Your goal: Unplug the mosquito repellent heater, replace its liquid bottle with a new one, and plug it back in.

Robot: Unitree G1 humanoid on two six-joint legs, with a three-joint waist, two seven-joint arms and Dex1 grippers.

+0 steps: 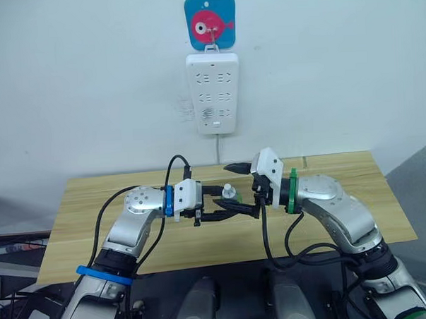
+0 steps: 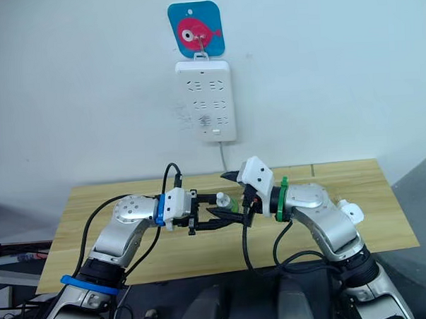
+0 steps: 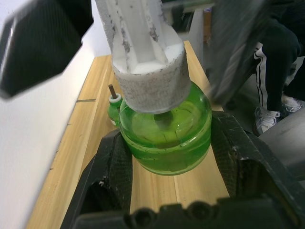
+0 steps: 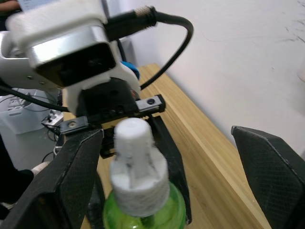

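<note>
"What worries you here?"

"The cap. The left gripper (image 1: 236, 206) is clamped on the belly of the green liquid bottle (image 3: 164, 129), one black finger on each side, and holds it up over the wooden table (image 1: 95, 207). The right gripper (image 1: 241, 181) is spread wide, with the white cap (image 4: 136, 162) standing in the gap and touching neither finger. If the right gripper closes off-centre, I reckon it shoves the bottle sideways in the left one's hold."

"And if it turns the cap?"

"The body is round and smooth, so it may spin with the cap instead of the cap coming off. Squeeze too hard and liquid could spill once it opens."

"Where's the heater?"

"I take the small white rounded piece on the table, just beyond the right arm's elbow, for the mosquito repellent heater (image 2: 352, 211), well apart from both grippers. It's too small to be sure. The power strip (image 1: 213, 92) on the wall looks to have nothing plugged in."

"Another bottle down there?"

"Yes, a second small green bottle (image 3: 113, 106) with a bare wick stands on the table by the wall. Mixing up the two would be the other risk."
</note>
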